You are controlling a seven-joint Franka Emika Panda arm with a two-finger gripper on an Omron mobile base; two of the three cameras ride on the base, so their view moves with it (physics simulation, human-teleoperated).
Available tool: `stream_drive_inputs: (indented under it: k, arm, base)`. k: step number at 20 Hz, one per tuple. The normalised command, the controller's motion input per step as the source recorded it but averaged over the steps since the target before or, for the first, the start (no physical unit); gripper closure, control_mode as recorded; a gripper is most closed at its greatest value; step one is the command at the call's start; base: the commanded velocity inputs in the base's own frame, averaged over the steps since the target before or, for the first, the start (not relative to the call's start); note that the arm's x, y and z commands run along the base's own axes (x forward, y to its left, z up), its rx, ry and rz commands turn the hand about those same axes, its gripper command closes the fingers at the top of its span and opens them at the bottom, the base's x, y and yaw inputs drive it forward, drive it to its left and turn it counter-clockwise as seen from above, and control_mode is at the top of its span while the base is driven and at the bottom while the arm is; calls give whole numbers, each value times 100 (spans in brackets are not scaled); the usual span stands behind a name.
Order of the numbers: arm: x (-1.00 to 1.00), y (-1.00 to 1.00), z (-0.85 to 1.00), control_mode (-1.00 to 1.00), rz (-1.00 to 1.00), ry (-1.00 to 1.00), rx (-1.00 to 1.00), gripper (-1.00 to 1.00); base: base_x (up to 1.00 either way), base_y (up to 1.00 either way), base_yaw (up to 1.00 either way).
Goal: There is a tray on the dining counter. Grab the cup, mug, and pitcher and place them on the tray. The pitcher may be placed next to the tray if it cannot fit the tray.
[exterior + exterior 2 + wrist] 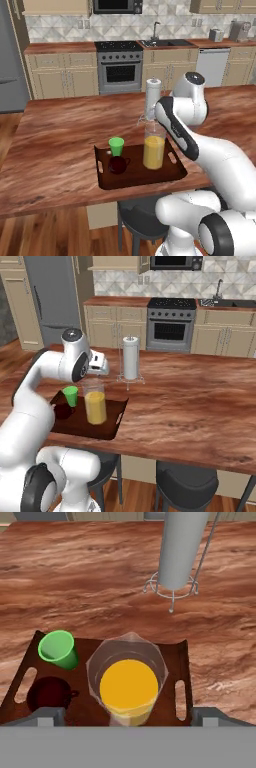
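The dark brown tray lies near the front edge of the dining counter. On it stand the green cup, the dark maroon mug and the clear pitcher with orange liquid. My gripper hangs just above the pitcher's rim. It is open, and in the hand view its fingertips stand well apart from the glass on both sides.
A paper towel roll on a wire holder stands upright behind the tray. Dark stools sit under the counter's front edge. To the right of the tray the wood surface runs wide.
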Motion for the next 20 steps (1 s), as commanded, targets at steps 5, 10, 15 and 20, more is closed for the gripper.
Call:
stream_drive_inputs:
  k: [5,10,15,20]
  arm:
    - [-95,0,10,-100,0,-5,0,-100]
    - [-100,0,8,-100,0,-2,0,-100]
    - [-66,0,41,-100,-1,0,0,-100]
    - [-35,0,67,-100,-1,0,0,-100]
  base:
    - [0,0,0]
    - [0,0,0]
    - [0,0,0]
    - [0,0,0]
